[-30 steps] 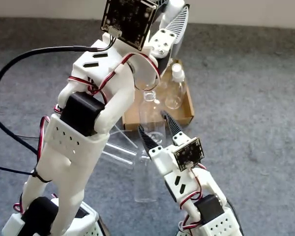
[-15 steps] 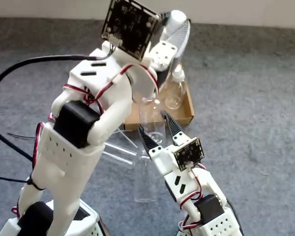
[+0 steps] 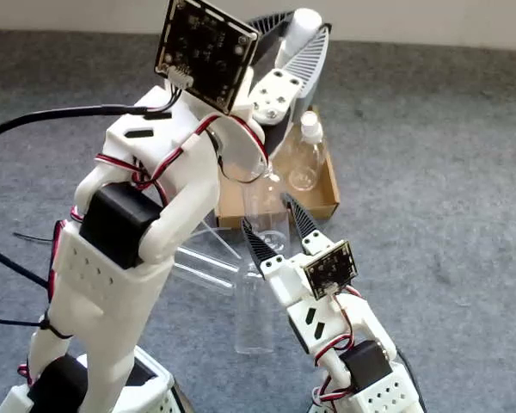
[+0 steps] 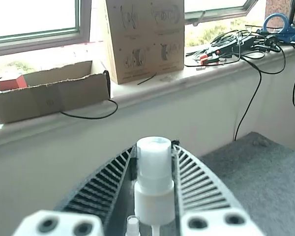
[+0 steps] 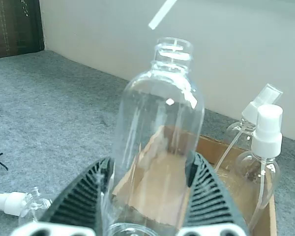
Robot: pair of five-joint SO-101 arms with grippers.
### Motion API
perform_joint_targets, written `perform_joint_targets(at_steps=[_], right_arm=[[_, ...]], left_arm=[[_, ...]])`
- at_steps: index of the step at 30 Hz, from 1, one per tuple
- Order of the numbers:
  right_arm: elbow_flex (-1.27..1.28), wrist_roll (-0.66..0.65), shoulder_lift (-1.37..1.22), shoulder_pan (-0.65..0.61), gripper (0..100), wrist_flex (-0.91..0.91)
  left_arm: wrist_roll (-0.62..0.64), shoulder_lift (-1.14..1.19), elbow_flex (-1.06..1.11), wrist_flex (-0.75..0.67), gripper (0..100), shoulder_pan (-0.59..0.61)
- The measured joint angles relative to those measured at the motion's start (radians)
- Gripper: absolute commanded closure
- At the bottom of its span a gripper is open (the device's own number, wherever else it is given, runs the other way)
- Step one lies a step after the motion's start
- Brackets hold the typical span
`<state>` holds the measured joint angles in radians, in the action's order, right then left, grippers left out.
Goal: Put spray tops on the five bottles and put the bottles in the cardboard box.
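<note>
At the centre of the high view, the right gripper (image 3: 267, 213) is closed around the middle of a clear bottle (image 5: 160, 123), one dark ribbed finger pressed to each side of its body. The bottle stands upright with its long axis vertical and its open threaded neck pointing up. Just behind it, toward the upper centre of the frame, lies the shallow cardboard box (image 3: 328, 203), which holds two capped bottles (image 3: 308, 155) standing close together at its right end. The left arm (image 3: 155, 198) fills the left half of the frame, and its upper link and red wires cover the box's left part. At the top centre, the left gripper (image 3: 303, 26) is high above the box, pinching a white spray top (image 4: 154, 172) by its collar between nearly closed fingers. The spray top's head points up, and its thin dip tube (image 5: 162, 14) slants down to end above the held bottle's mouth, apart from it. On the grey carpet (image 3: 430, 172), left of the held bottle, one clear bottle lies on its side under the left arm. The carpet to the right of the box and of the right arm is open out to the frame edge, while the space between the two arms is narrow.
</note>
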<state>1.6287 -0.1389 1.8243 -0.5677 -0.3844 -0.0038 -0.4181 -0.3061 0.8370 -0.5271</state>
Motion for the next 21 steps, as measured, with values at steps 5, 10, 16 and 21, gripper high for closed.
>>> perform_joint_targets(at_steps=[5,10,16,21], right_arm=[[0.000,0.000,0.000,0.000,99.5,0.000],[0.000,0.000,0.000,0.034,99.5,-0.009],[-0.147,-0.172,-0.066,0.351,99.5,-0.201],[-0.278,-0.470,-0.338,0.519,99.5,-0.442]], left_arm=[[0.000,0.043,-0.015,-0.028,100,0.005],[0.000,0.072,-0.017,-0.028,100,0.003],[0.000,0.002,-0.017,0.084,100,0.095],[0.000,-0.098,0.029,0.354,100,0.256]])
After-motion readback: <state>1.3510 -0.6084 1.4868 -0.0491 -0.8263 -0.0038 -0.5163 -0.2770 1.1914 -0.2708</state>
